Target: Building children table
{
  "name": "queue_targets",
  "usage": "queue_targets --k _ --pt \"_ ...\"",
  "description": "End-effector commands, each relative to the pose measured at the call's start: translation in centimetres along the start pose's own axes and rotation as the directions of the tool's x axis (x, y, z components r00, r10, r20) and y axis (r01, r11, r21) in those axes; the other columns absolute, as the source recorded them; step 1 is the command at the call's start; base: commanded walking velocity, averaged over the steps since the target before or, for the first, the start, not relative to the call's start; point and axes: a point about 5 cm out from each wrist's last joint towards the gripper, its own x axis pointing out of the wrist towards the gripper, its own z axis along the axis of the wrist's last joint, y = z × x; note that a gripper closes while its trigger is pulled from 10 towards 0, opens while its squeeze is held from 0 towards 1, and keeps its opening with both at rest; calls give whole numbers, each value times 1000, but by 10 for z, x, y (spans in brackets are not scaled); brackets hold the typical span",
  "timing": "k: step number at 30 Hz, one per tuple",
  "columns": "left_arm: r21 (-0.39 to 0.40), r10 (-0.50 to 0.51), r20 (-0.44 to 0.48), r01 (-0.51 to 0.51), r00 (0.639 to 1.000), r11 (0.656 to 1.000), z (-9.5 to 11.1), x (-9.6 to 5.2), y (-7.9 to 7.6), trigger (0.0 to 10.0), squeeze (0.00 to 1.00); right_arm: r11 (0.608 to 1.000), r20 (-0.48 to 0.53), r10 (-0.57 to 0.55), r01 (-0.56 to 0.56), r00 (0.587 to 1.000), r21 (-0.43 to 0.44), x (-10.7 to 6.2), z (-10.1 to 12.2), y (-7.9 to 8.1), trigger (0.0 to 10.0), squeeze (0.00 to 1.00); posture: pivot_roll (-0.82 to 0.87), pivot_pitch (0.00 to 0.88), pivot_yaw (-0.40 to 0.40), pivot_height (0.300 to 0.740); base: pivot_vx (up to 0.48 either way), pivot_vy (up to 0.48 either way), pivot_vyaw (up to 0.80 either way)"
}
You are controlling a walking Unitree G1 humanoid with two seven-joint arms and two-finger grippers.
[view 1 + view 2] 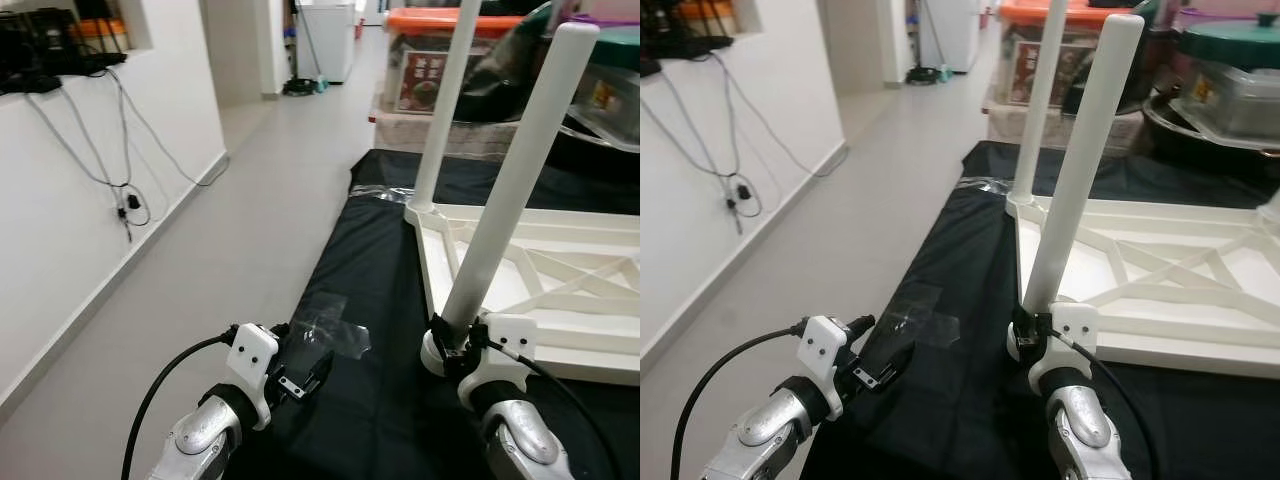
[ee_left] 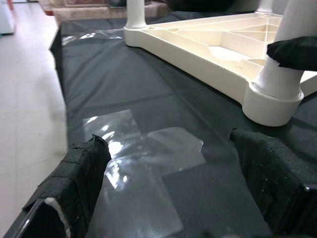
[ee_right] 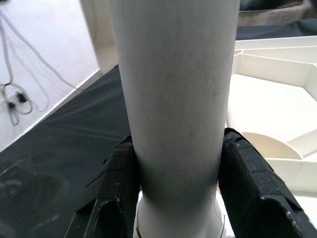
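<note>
We are looking down over our two silver arms at an upturned white plastic children's table top [image 1: 560,290], lying underside-up with its ribbed bracing showing, on a black mat [image 1: 370,300] spread over a raised work table beside a pale tiled floor [image 1: 240,230]. Our right pincer [image 1: 452,343] is clamped around the base of a white table leg [image 1: 515,170], just above the round corner socket [image 2: 270,106] at the near corner of the top; the right wrist view shows a black finger [image 3: 247,173] pressed against either side of the tube. The leg stands up from the socket and is already seated in it. A second leg [image 1: 447,100] already stands upright in the far corner on that side. Our left pincer [image 1: 300,375] hovers low over the mat, well to the left of the socket, its fingers spread wide and holding nothing; beneath it lie strips of clear tape [image 2: 143,163] stuck to the mat. So the fitting of this leg seems to be done. The next move, as we judge it, calls for turning the whole children's table by the held leg. Beyond the mat stand stacked storage boxes [image 1: 440,60], and cables [image 1: 110,130] hang down the white wall on our left.
</note>
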Motion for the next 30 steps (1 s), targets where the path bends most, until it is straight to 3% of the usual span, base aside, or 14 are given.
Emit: queue_targets --k 1,2,5,9,18,30 --pt "-6 5 -17 -5 1000 1000 -3 -1 2 10000 0 999 33 -29 29 999 28 -2 6 -9 0 0 31 11 21 740 0 0 -788" --pt "-5 5 -19 -5 1000 1000 -3 0 3 10000 0 995 41 -102 102 994 5 -3 6 -20 0 0 29 9 23 740 0 0 -788" --pt "-4 3 -20 -3 1000 1000 -3 0 3 10000 0 990 42 -141 140 989 13 -4 5 -24 0 0 29 10 23 740 0 0 -788" --pt "-1 3 -23 -3 1000 1000 -3 0 3 10000 0 992 27 -116 115 993 52 -8 1 -15 0 0 32 12 26 740 0 0 -797" --pt "13 11 -20 -11 1000 1000 -2 0 4 10000 0 999 38 -36 35 999 39 -7 1 0 0 0 35 11 21 740 0 0 -797" --pt "5 29 -26 -29 999 1000 -3 -1 4 10000 0 999 63 -26 25 998 24 0 6 0 0 0 41 13 17 740 0 0 -799"
